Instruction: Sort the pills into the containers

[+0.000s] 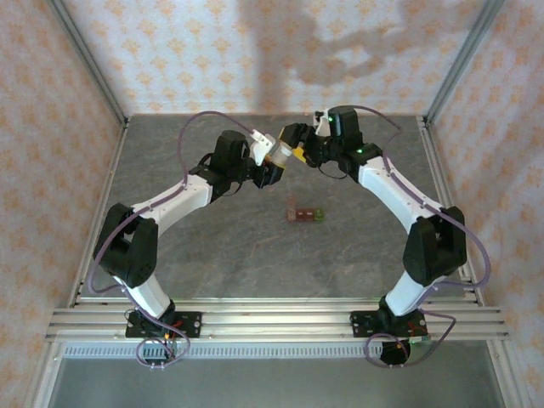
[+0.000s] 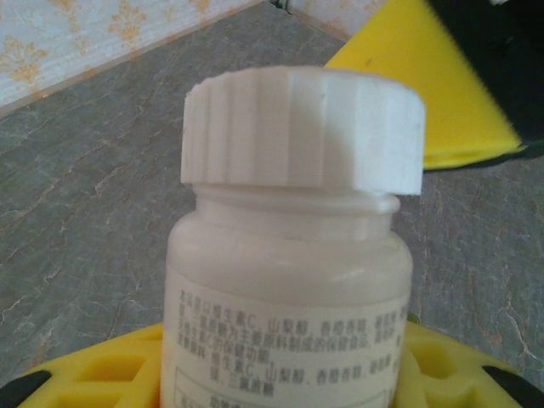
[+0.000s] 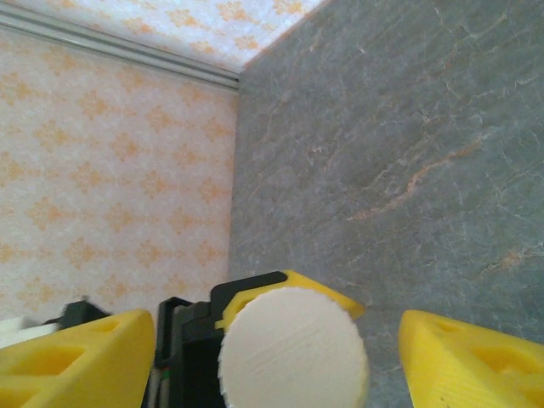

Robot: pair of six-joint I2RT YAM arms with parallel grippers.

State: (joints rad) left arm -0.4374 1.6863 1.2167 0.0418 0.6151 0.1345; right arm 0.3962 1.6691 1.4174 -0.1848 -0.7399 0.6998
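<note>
My left gripper (image 1: 270,163) is shut on a white pill bottle (image 2: 289,280), holding it above the table with its ribbed white cap (image 2: 303,127) on. The yellow fingers (image 2: 102,374) press against the bottle's sides. My right gripper (image 3: 276,361) is open and faces the cap (image 3: 293,348), with a gap between the cap and each of its yellow fingers (image 3: 472,357). From above, both grippers meet at the bottle (image 1: 279,154) near the back centre. The containers (image 1: 304,214), a short strip of red-brown and green cubes, lie on the table in front of them. No pills are in view.
The grey stone-pattern table (image 1: 255,255) is framed by aluminium rails (image 1: 272,319) at the front and patterned walls (image 1: 212,51) on three sides. The bottle is held well above the containers, behind them.
</note>
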